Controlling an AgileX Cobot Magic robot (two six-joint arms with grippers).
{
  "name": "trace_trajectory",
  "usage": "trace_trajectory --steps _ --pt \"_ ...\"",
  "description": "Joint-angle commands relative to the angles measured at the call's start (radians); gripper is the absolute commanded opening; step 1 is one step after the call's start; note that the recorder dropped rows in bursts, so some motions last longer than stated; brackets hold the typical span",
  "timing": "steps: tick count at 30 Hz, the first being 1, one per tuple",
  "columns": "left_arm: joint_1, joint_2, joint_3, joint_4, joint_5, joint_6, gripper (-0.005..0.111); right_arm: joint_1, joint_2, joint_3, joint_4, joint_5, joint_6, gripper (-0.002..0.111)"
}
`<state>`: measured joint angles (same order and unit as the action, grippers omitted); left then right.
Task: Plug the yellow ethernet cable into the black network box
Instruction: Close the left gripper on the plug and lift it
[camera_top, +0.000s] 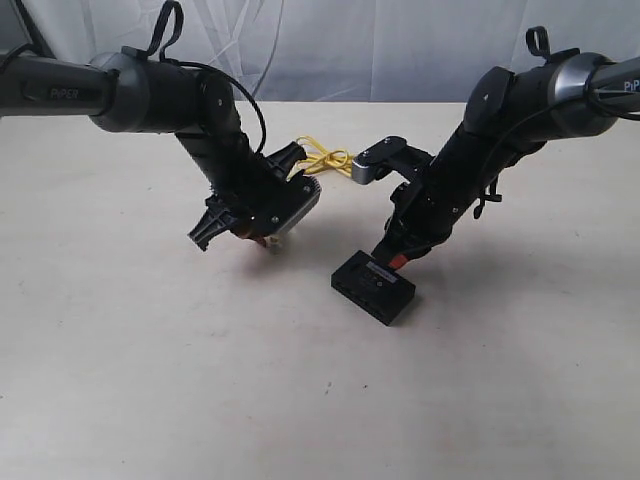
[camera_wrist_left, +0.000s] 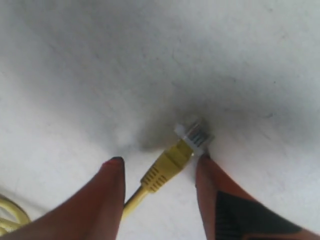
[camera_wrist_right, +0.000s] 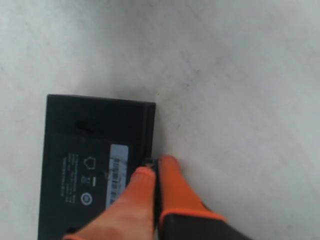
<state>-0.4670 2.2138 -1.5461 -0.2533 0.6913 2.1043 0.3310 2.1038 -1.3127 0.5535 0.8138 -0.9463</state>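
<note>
Between the spread orange fingers (camera_wrist_left: 107, 195) of the left gripper (camera_wrist_left: 159, 161), as the left wrist view shows it, lies one end of the yellow ethernet cable (camera_wrist_left: 161, 171): a ribbed yellow boot leading into a small clear plug (camera_wrist_left: 194, 134). The jaws stand well apart and clamp nothing. One fingertip is just beside the plug; whether it touches cannot be told. Boot and plug rest on the pale table (camera_wrist_left: 75, 75).

Seen from the exterior view, the left gripper (camera_top: 232, 238) hangs left of centre, low over the table. The cable's loose bright-yellow loops (camera_top: 322, 158) lie just above the middle of the frame, between the two arms.

The right gripper (camera_wrist_right: 156, 165) has its orange fingers nearly together, pinched on the thin edge of the black network box (camera_wrist_right: 75, 135), one finger over the top face and the other outside the wall. The box is flat, rectangular and matte black, with a pale barcode label (camera_wrist_right: 119, 170) and faint white print beside it.

From the exterior view the box (camera_top: 373, 287) lies flat on the table a little right of centre and below the middle, with small port openings along the side facing the lower left. The right gripper (camera_top: 393, 255) meets its far edge. Box and plug are well apart.
</note>
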Motion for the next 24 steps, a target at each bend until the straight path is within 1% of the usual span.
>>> trace_trajectory --steps 1,2,5,6,9,12,15,20,24 --pt "-0.018 0.018 0.006 0.018 -0.008 0.024 0.035 -0.005 0.000 0.004 0.006 -0.006 -0.006 -0.001" --pt "-0.018 0.018 0.006 0.018 -0.017 0.024 0.029 -0.005 0.000 0.004 0.006 -0.006 -0.006 -0.001" --pt "-0.018 0.009 0.006 0.018 -0.017 0.024 0.006 -0.005 0.000 0.004 0.006 -0.006 -0.006 -0.001" --pt "-0.018 0.004 0.006 0.018 -0.011 0.021 0.000 -0.005 0.000 0.004 0.006 -0.008 -0.006 -0.001" --pt "-0.020 -0.019 0.006 0.015 -0.009 -0.061 0.000 -0.005 0.000 0.004 0.006 -0.012 -0.008 -0.001" --pt "-0.026 -0.049 0.006 0.023 -0.004 -0.201 0.000 -0.005 0.000 0.004 0.006 -0.014 -0.008 -0.001" --pt "-0.026 -0.082 0.006 0.032 0.031 -0.338 0.000 -0.005 0.000 0.004 0.006 -0.014 -0.008 -0.001" --pt "-0.026 -0.133 0.008 0.092 0.078 -0.575 0.000 -0.005 0.000 0.004 0.006 -0.012 -0.006 -0.001" --pt "-0.026 -0.178 0.030 0.115 0.103 -0.716 0.000 -0.005 0.000 0.004 0.006 -0.012 -0.003 -0.001"
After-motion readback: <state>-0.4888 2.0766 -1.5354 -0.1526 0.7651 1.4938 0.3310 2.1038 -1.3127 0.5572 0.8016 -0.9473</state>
